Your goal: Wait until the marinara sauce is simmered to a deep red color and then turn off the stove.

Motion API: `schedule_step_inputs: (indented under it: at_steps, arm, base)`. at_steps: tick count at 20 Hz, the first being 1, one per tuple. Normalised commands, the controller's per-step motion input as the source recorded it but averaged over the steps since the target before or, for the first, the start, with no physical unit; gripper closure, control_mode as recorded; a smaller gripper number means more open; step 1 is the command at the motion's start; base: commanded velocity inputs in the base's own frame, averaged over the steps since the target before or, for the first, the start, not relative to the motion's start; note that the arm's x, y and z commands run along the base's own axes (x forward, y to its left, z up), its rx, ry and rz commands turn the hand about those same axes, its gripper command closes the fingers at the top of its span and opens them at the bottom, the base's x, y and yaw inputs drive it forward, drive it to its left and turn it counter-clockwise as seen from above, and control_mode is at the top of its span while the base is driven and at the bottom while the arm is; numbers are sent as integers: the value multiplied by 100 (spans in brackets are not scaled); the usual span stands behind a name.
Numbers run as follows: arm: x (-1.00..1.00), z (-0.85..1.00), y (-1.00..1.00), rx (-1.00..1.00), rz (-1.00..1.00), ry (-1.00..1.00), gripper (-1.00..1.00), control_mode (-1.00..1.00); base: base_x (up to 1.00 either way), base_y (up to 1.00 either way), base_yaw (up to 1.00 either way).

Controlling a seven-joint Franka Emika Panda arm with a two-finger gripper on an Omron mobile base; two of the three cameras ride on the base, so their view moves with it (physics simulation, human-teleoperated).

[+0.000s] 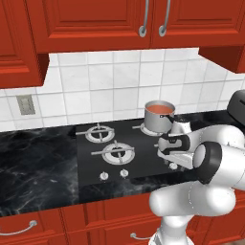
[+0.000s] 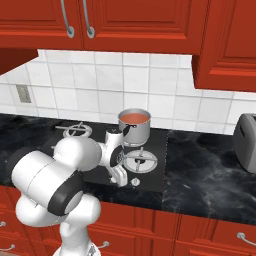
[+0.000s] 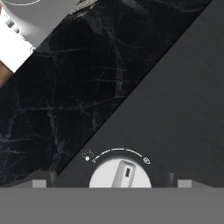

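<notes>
Currently the hand (image 3: 112,183) sits low over the stove (image 1: 91,162) at its front right knob (image 3: 120,173); knob lies between the two fingertips, which stand apart either side, contact unclear. Marinara sauce (image 2: 135,117), orange-red, is in the saucepan (image 2: 134,128) just behind the hand.

marinara sauce (image 1: 160,109): flat orange-red disc inside the steel saucepan, on the stove's rear right burner. stove (image 1: 91,158): glossy black cooktop set in the table, silver grates, small silver knobs along its front edge.
</notes>
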Motion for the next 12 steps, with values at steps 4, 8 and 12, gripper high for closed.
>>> schedule_step_inputs:
  at_steps: [4, 8, 12]
  arm:
    - [0, 0, 0, 0, 0, 0, -100, -100]
    - [0, 0, 0, 0, 0, 0, -100, -100]
    - [0, 0, 0, 0, 0, 0, -100, -100]
  base:
    - [0, 0, 0]
    - [0, 0, 0]
    - [0, 0, 0]
